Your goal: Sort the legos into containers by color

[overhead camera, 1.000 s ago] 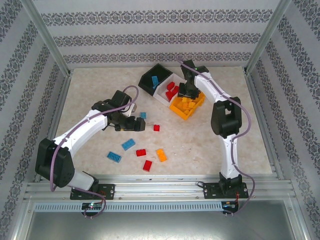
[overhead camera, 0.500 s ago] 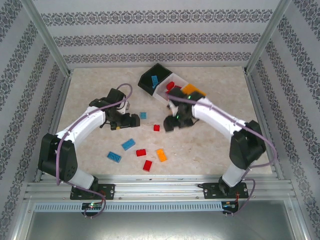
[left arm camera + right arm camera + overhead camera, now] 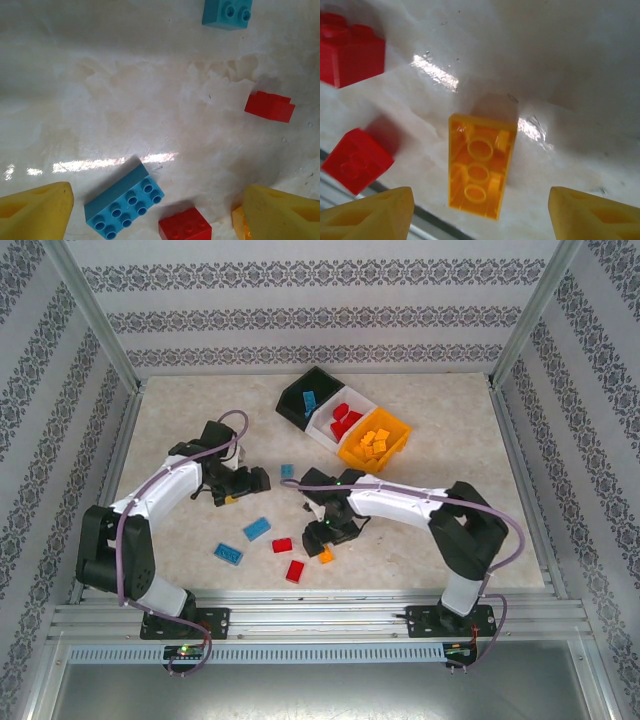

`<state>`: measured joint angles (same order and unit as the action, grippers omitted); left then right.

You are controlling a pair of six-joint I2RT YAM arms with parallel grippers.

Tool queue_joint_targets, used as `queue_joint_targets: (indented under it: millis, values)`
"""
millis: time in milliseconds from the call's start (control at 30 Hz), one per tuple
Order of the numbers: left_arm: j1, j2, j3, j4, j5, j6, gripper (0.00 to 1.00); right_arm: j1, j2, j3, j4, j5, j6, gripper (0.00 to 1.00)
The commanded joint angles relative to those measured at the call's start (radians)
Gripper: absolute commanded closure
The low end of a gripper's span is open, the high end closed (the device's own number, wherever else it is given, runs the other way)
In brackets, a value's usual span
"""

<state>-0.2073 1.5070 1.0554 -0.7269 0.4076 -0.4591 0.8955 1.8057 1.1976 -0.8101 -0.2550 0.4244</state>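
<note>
Top: three joined containers (image 3: 296, 408) at the table's (image 3: 450, 410) far side; six loose legos (image 3: 257, 528) lie nearer. Left wrist: left claw (image 3: 159, 210) wide, empty, over two blue, two red. Right wrist: right claw (image 3: 485, 211) wide, empty, over one orange brick (image 3: 480, 167), two red near.

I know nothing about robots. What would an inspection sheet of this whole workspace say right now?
Surface: pale marbled table, glossy, no spills.
Job's things: black bin, white bin and orange bin in a row, bricks inside; blue bricks and red bricks loose; orange brick lies studs down.
Clutter: nothing seen.
Hands: left hand open above the loose bricks; right hand open, straddling the orange brick.
Cables: purple cable along each arm.
Surroundings: patterned walls, metal frame.
</note>
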Motion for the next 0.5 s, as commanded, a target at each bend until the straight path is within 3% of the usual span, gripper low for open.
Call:
queue_joint_targets:
  millis: [0,133,233,400,467]
  values:
    - [0.011,-0.055,-0.015,-0.063,-0.026,0.042,0.12,0.027,0.060,0.038,0.017,0.052,0.016,0.31]
    - [0.016,-0.073,-0.025,-0.080,-0.036,0.056,0.12,0.047,0.133,0.081,-0.043,0.143,0.017,0.37]
    - [0.019,-0.077,-0.030,-0.071,-0.033,0.054,0.12,0.046,0.146,0.096,-0.063,0.210,0.024,0.50]
    - [0.021,-0.070,-0.020,-0.053,-0.023,0.060,0.12,0.011,0.090,0.150,-0.104,0.267,0.000,0.69]
    - [0.021,-0.065,-0.007,-0.046,-0.023,0.066,0.12,-0.034,0.046,0.161,-0.095,0.261,-0.004,0.71]
